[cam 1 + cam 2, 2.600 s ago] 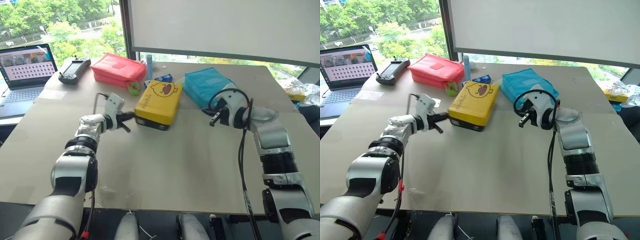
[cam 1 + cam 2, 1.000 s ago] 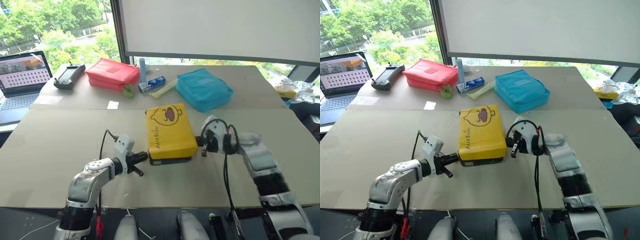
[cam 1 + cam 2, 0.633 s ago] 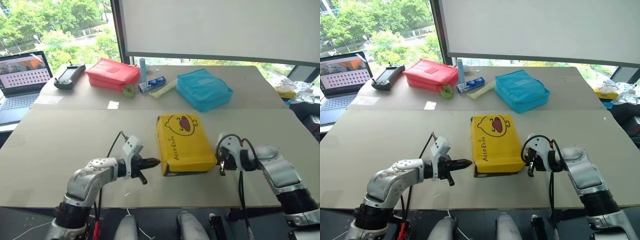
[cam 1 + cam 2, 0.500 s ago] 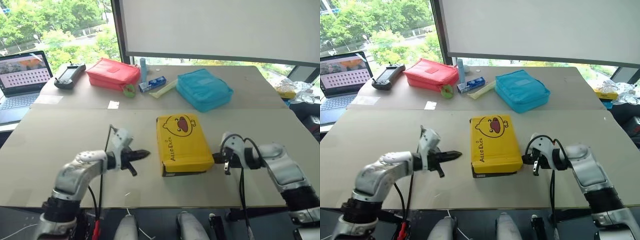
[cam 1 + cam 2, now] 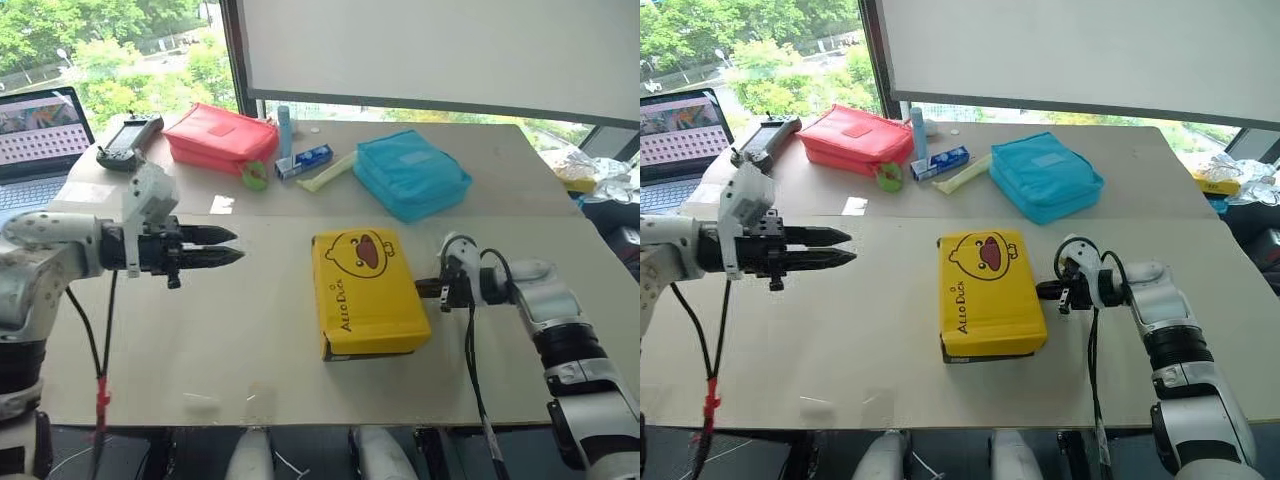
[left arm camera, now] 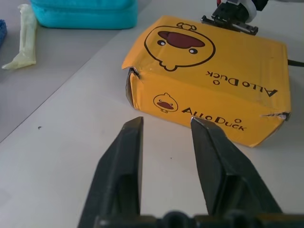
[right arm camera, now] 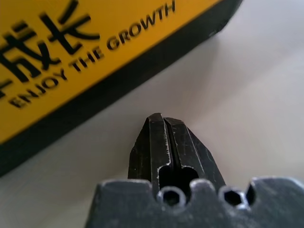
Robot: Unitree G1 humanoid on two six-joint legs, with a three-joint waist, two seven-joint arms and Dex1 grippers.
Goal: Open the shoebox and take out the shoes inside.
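Yellow cardboard shoebox (image 5: 367,290), lid closed, on matte table (image 5: 250,330)

beige table (image 5: 250,340) | window (image 5: 120,40), trees | white blind (image 5: 430,50)

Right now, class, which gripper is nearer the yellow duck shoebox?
Right. The right gripper, shut, sits just beside the shoebox; the left gripper, open, hangs well off its other side.

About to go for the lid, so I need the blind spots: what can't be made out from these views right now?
- Shoes: hidden inside the closed shoebox in both eye views.
- Lid's opening edge and hinge side: not told apart in either eye view.
- Box's far end: cut off by the frame edge in the right wrist view.
- Right gripper touching the box: too small to tell.
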